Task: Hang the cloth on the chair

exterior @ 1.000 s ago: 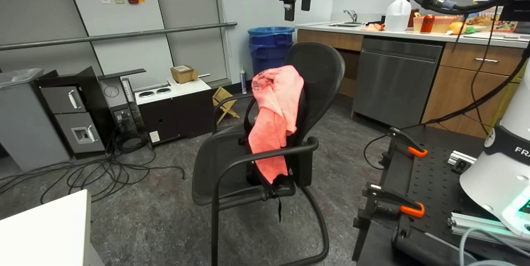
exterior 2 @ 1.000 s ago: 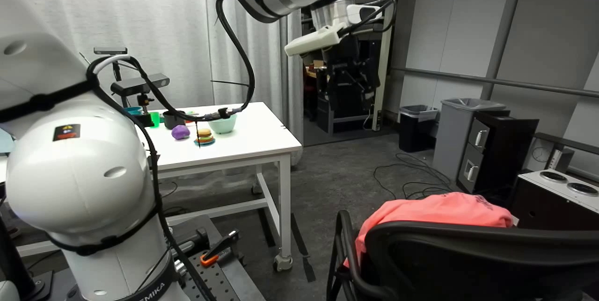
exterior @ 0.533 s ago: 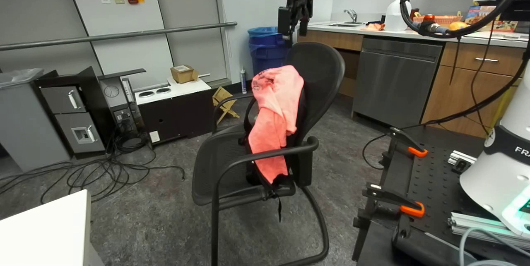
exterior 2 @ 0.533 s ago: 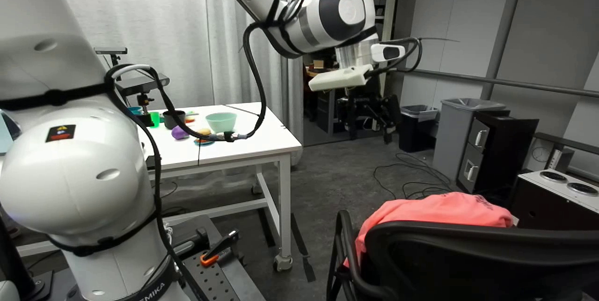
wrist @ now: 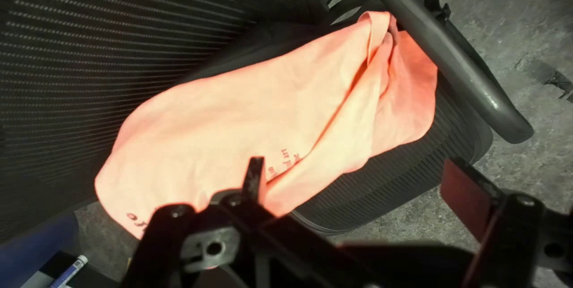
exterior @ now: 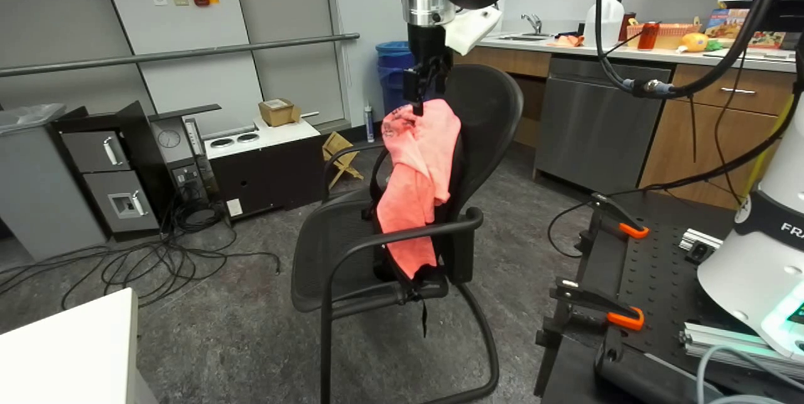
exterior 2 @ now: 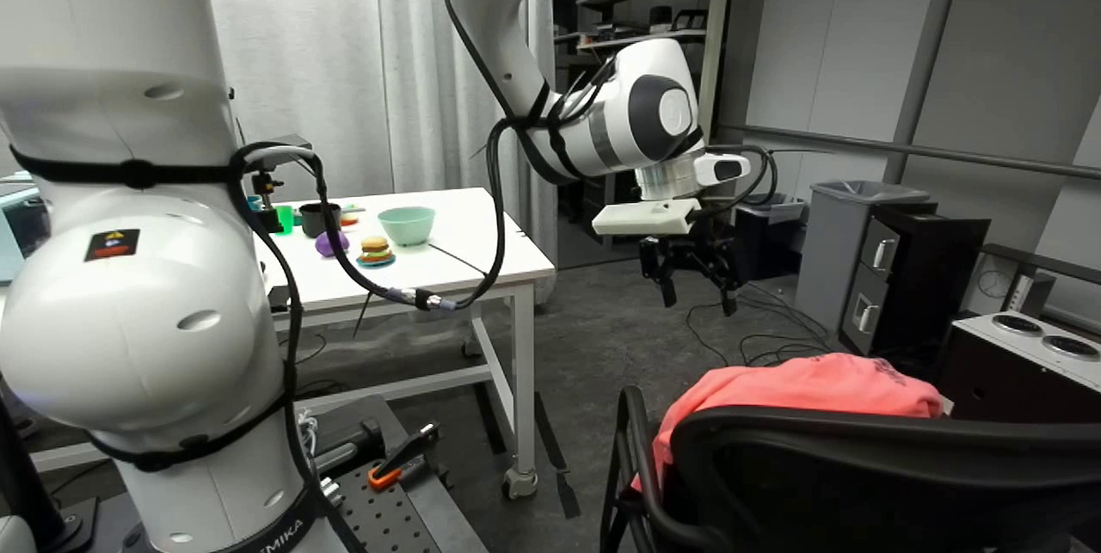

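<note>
Gripper (exterior 2: 699, 302) lower than a second ago: down from high over the chair (exterior: 342, 253), now apparently just above the cloth (exterior: 421, 165). Jaws apart, nothing between them; whether they touch it, I can't tell. Cloth unmoved, draped down the front of the backrest (exterior: 487, 115), near armrest (exterior: 408, 234) crossing before its lower part. In both exterior views no pink crosses the backrest's top edge. Reads as the approach to a grip on the cloth's upper end; hanging, to my eye, not yet done. Next move likely: lower a little, close on a fold, lift. Risk: too shallow a pinch.
</note>
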Action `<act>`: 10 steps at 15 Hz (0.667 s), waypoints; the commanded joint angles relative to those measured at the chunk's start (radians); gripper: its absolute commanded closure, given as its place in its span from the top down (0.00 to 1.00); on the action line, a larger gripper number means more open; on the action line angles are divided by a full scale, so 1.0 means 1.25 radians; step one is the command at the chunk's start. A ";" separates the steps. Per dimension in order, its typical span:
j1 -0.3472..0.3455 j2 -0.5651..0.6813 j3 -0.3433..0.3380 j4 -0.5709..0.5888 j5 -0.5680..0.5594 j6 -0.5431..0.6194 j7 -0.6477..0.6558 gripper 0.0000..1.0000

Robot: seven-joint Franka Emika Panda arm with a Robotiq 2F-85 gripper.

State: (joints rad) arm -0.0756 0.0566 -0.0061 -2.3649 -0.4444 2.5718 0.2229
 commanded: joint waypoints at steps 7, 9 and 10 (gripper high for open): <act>0.019 0.027 -0.026 0.026 -0.006 0.001 0.004 1.00; 0.022 0.046 -0.036 0.039 -0.052 0.007 0.040 1.00; 0.023 0.062 -0.039 0.049 -0.059 0.005 0.046 1.00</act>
State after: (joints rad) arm -0.0697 0.0927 -0.0221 -2.3336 -0.4647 2.5731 0.2359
